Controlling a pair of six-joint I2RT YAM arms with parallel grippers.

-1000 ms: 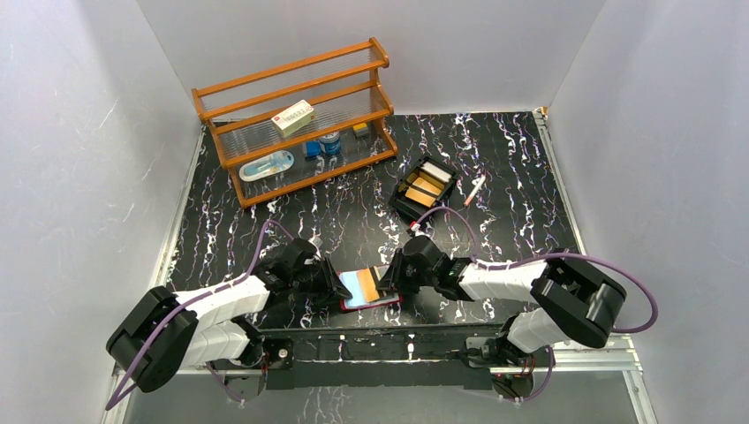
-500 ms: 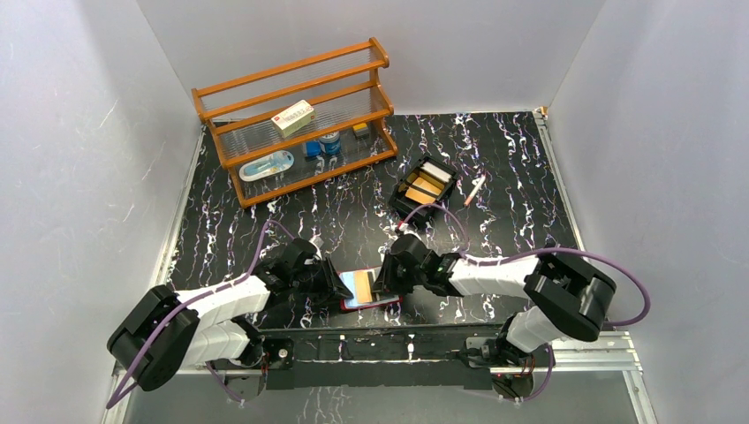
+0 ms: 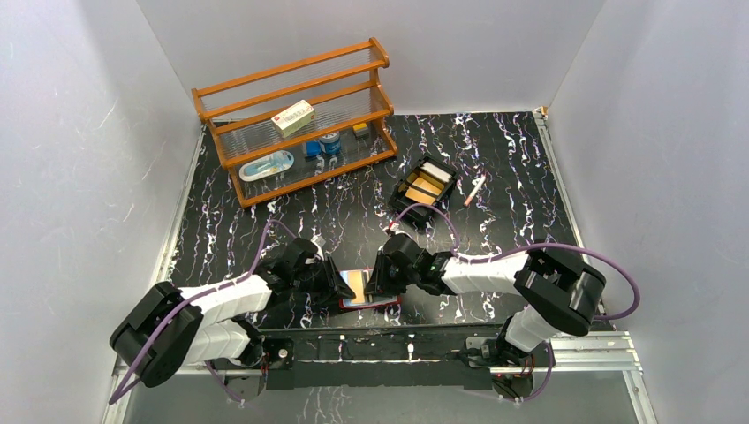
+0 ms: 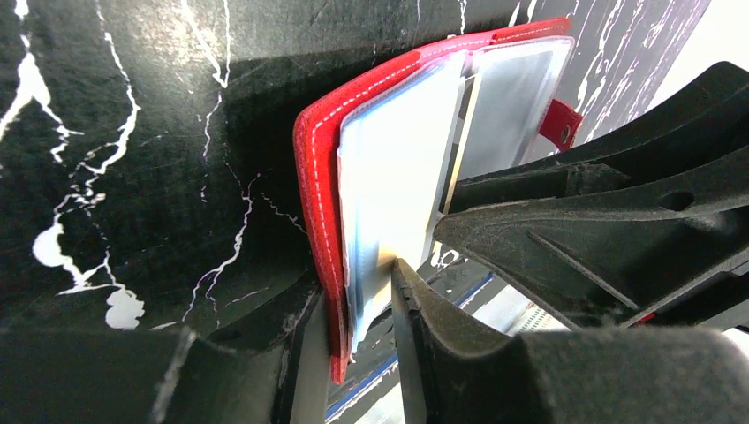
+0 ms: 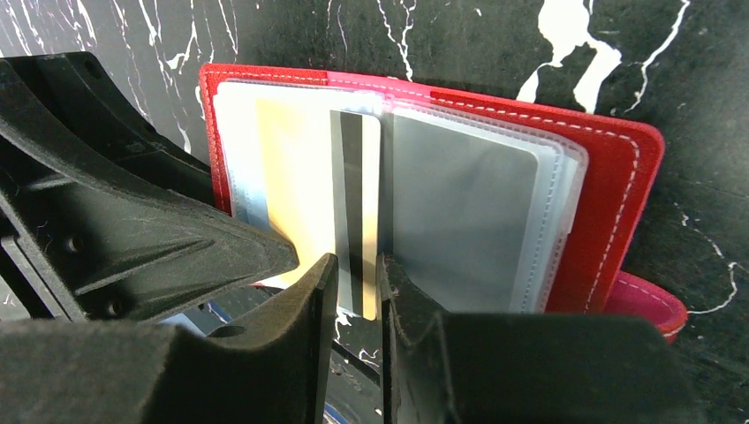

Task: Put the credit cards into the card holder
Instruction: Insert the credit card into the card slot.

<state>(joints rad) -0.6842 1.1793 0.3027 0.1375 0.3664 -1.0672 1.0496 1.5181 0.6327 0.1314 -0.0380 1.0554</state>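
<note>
So that the open card holder [image 5: 611,190] cannot slide on the bench [image 5: 530,44] by its near edge, the left end effector [image 4: 351,296] seems clamped on its cover edge while the right end effector [image 5: 353,274], pushing a gold credit card [image 5: 296,194], slides it further into a clear sleeve [image 5: 468,212].

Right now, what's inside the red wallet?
Clear sleeves and a gold card with a black stripe, pushed by the right pincer. Anything behind the sleeves is hidden.

Right gripper [image 5: 355,274] (pushing a card [image 5: 296,190]) slid left over card holder [image 5: 614,177].
</note>
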